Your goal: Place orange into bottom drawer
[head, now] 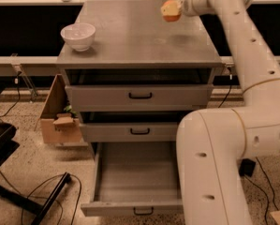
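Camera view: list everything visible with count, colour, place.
Small round orange fruit: one, orange, held above cabinet top, back right.
Round white bowl: one, white, cabinet top, left.
Grey three-drawer cabinet: one, grey, centre.
Upper drawers: two, grey, shut.
Bottom drawer: one, grey, pulled open.
Brown cardboard box: one, brown, floor left of cabinet.
Black cables: several, black, floor lower left.
Robot arm: one, white, right side.
Gripper: one, pale, shut on the orange.
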Tool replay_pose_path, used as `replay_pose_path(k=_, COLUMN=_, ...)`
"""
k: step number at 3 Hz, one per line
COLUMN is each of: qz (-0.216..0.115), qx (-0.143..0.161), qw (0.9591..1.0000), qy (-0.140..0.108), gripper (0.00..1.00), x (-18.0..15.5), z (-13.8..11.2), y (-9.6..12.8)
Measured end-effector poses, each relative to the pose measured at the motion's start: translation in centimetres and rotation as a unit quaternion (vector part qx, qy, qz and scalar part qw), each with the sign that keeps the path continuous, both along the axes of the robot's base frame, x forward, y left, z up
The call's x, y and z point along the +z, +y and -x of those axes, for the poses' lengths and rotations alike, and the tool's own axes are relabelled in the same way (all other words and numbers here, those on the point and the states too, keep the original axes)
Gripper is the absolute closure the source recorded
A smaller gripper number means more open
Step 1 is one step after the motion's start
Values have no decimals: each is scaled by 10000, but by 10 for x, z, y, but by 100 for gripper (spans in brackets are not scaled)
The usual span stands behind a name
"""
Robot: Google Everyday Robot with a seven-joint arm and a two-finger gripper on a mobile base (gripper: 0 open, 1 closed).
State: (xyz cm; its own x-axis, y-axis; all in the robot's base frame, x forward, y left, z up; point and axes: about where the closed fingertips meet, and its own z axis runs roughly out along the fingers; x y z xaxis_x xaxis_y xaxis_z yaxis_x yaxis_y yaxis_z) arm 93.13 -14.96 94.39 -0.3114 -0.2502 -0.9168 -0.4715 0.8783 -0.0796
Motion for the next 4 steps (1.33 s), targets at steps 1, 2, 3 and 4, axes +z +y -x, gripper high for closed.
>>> replay_pose_path(k=1, qz=114, qx=-258, qw=9990, qy=360, gripper=100, x=19, z=37, y=-48)
replay_pose_path(k=2, qz=198, qx=-449, qw=9987, qy=163, gripper=100, x=75, z=92, y=-88)
replay_pose_path(k=3, qz=6, qx=-829, qw=9937, qy=-749, gripper=100, x=170, z=185, y=-139)
replay_pose_path(k=4, qz=-262, qx=-854, qw=9787, qy=-1849, gripper=100, x=266, z=296, y=-127)
